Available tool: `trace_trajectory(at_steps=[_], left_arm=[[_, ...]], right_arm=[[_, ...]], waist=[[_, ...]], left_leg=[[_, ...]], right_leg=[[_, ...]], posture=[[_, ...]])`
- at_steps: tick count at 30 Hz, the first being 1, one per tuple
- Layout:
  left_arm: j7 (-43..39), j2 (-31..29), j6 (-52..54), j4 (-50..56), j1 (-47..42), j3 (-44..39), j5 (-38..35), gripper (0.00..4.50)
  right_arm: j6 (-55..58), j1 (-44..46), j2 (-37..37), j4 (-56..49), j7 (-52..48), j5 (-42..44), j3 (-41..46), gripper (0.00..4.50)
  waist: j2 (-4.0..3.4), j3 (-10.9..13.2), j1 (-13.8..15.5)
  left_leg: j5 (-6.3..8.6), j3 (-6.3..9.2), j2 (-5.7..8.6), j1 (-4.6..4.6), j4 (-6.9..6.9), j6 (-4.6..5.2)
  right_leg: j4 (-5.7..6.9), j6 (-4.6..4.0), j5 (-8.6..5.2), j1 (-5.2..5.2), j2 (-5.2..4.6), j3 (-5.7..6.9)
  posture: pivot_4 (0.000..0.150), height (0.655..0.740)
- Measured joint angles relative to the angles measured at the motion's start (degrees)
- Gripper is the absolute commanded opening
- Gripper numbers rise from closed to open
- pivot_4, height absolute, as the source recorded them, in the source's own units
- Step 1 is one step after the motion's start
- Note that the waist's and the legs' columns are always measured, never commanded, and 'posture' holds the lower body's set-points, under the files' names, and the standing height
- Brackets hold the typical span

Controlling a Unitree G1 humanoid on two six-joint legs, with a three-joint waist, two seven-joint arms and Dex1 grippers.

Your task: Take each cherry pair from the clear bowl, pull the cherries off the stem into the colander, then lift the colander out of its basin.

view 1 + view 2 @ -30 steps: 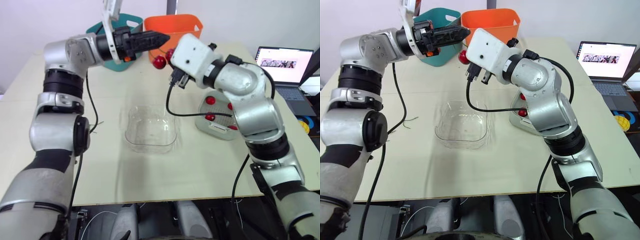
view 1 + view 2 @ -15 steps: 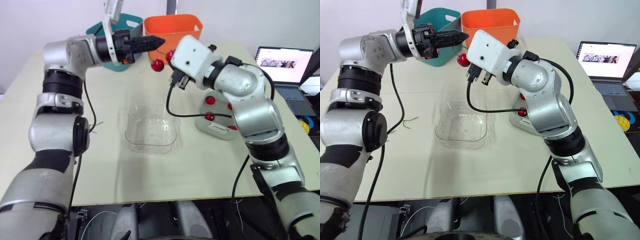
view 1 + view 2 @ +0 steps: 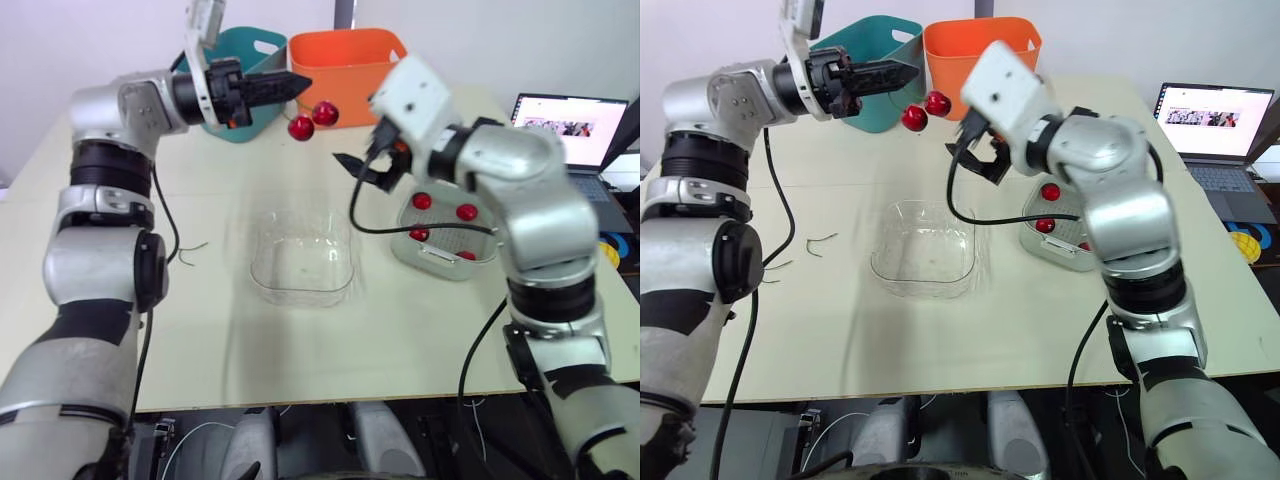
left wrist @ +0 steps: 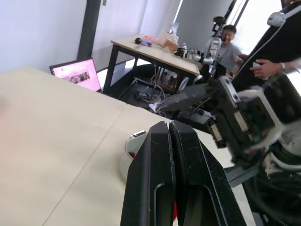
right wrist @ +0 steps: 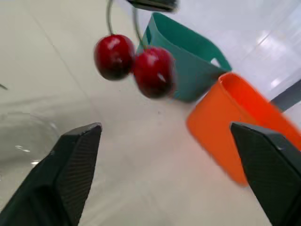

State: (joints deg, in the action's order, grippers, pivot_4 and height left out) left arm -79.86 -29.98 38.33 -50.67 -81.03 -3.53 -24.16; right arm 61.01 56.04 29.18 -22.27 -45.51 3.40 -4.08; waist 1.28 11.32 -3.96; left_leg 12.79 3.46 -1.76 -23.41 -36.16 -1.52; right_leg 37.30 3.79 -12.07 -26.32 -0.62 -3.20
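Note:
My left gripper (image 3: 298, 82) is held high over the far side of the table, shut on the stem of a cherry pair (image 3: 312, 120). Both red cherries hang just below its tips, in front of the orange bin (image 3: 345, 55). In the right wrist view the cherry pair (image 5: 134, 61) hangs ahead of my right gripper (image 5: 164, 126), whose fingers (image 5: 70, 169) are spread wide. That right gripper (image 3: 362, 170) is open and holds nothing, to the right of and below the cherries. The clear bowl (image 3: 302, 258) lies mid-table, with nothing in it. The white colander (image 3: 432, 252) at the right holds several cherries.
A teal bin (image 3: 235, 90) stands beside the orange bin at the table's back. Bare green stems (image 3: 195, 247) lie left of the bowl. An open laptop (image 3: 575, 135) rests at the far right edge. People stand by desks in the left wrist view.
My right gripper has opened, still near the cherries. The left gripper shut on the stem and shifted slightly left; both cherries now hang free from it.

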Motion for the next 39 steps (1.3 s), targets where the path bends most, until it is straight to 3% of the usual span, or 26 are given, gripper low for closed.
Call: trace_trajectory(at_steps=[7, 14, 21, 39], left_arm=[[-6.5, -1.9, -0.9, 6.1, 4.4, 3.3, 1.1, 0.0], [-8.9, -2.5, -1.2, 10.4, 4.9, 4.6, 1.2, 0.0], [-9.8, -2.4, 1.5, 17.6, 6.3, 4.9, -0.2, 0.0], [-6.6, -0.9, 6.5, 24.6, 8.6, 5.0, -2.9, 0.0]], right_arm=[[27.8, 15.1, 1.4, 8.0, -6.5, 18.4, 14.4, 4.48], [31.1, 16.8, 7.2, 19.3, -8.8, 31.8, 10.9, 4.48], [30.1, 16.7, 5.3, 20.7, -5.8, 34.0, 8.3, 4.48], [26.0, 15.8, 1.3, 21.5, -1.7, 36.2, 4.2, 4.48]], waist=[[-0.04, 0.0, 0.0], [-0.04, 0.0, 0.0], [-0.04, 0.0, -0.1], [-0.04, 0.0, 0.0]], left_leg=[[0.0, 0.02, -0.02, 0.04, 0.01, 0.01], [0.01, 0.0, -0.01, 0.0, 0.02, 0.01], [0.01, -0.01, -0.02, 0.02, 0.02, 0.01], [0.01, 0.0, -0.02, 0.01, 0.0, 0.01]], right_leg=[[0.08, -0.03, -0.01, -0.01, 0.01, 0.02], [0.03, -0.01, -0.02, -0.03, 0.0, -0.01], [0.07, 0.0, -0.01, -0.05, 0.03, -0.02], [0.08, 0.0, -0.01, -0.04, 0.02, -0.02]], posture=[[0.15, 0.74], [0.15, 0.74], [0.15, 0.74], [0.15, 0.74]])
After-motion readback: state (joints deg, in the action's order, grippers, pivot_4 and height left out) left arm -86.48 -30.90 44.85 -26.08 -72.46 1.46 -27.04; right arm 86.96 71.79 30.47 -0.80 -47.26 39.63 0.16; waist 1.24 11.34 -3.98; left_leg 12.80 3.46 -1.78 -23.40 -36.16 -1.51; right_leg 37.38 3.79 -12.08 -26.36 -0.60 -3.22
